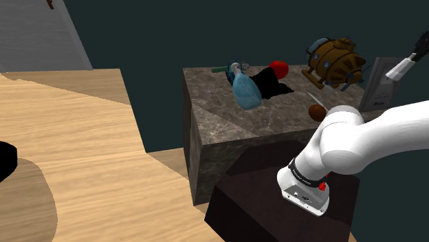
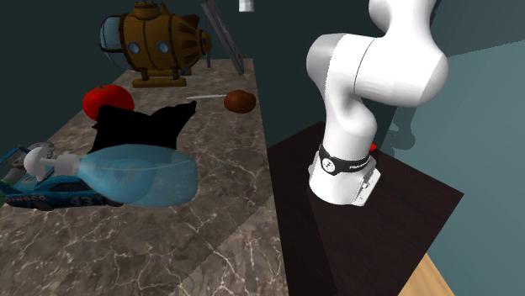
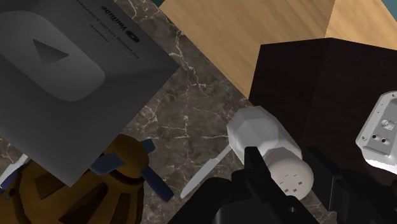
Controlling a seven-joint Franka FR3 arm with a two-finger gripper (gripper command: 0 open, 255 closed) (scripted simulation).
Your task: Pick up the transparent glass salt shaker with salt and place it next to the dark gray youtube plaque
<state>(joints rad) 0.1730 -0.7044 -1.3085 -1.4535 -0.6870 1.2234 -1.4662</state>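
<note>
Overall light: dim and soft in all three views
Brightest parts: white arm [image 1: 357, 148], wooden floor [image 1: 82, 172], pale salt shaker [image 3: 264, 137]
Shadows: soft arm shadow on the teal wall [image 2: 479, 109]; stand [image 2: 404, 219] nearly black

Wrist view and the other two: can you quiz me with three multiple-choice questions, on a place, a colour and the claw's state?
1. The submarine model stands on: A the marble counter; B the wooden floor; C the robot's stand.
2. The ball beside the black thing is: A green; B red; C yellow.
3. The gripper is: A open; B shut on the salt shaker; C shut on nothing.
Answers: 1 A, its base rests on the marble; 2 B, plainly red in both exterior views; 3 B, the fingers clasp the shaker's cap.
</note>
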